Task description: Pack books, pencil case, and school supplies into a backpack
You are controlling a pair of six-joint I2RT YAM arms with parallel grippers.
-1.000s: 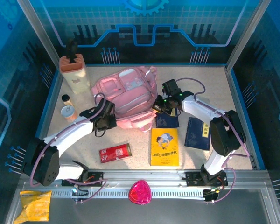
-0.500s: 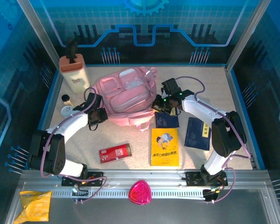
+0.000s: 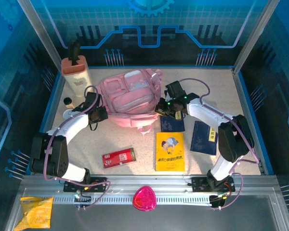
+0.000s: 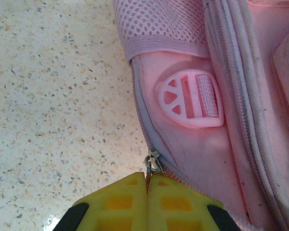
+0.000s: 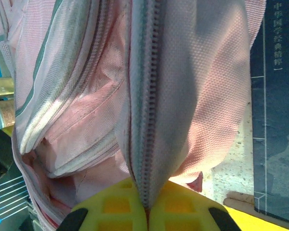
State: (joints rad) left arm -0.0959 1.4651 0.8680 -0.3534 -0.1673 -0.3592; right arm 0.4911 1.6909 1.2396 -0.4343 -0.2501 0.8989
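Left fingers [image 4: 116, 202]: pressed together at the backpack's [image 3: 132, 96] left side, pinching what looks like the metal zip pull [image 4: 152, 161]; its tip is hidden between them.
Right fingers [image 5: 111, 206]: clamped on a fold of backpack fabric, right along the zip track.
Backpack: lying on the worktop [image 3: 86, 149], far centre, between both arms.
Books: yellow book [image 3: 170, 151] and two navy books [image 3: 203, 137] just right of centre.
Pencil case [image 3: 119, 157]: red, alone near the front.
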